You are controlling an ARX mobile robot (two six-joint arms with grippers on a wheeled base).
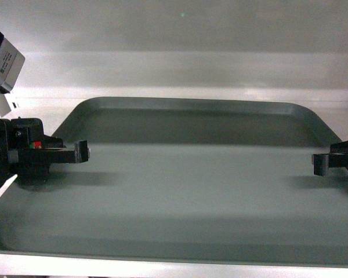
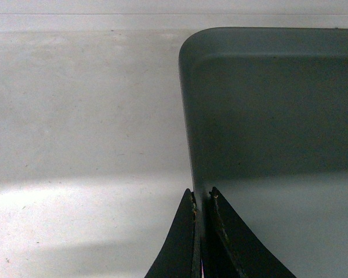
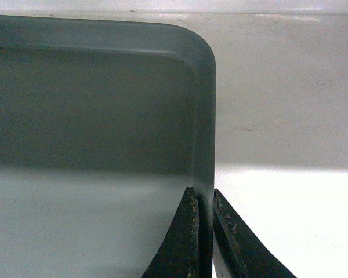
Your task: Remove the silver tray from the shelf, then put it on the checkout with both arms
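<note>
Both grippers clamped on silver tray (image 1: 180, 191) rims, tray flat on white shelf (image 2: 87, 116).
Left gripper (image 2: 202, 200) pinches the left rim, one finger each side. Right gripper (image 3: 204, 200) pinches the right rim likewise. Tray's far corners sit near the shelf back.

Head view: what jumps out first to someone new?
The silver tray fills nearly the whole frame, lying flat on the white shelf. The left gripper and right gripper each pinch a side rim, one finger inside, one outside, as both wrist views show.
</note>
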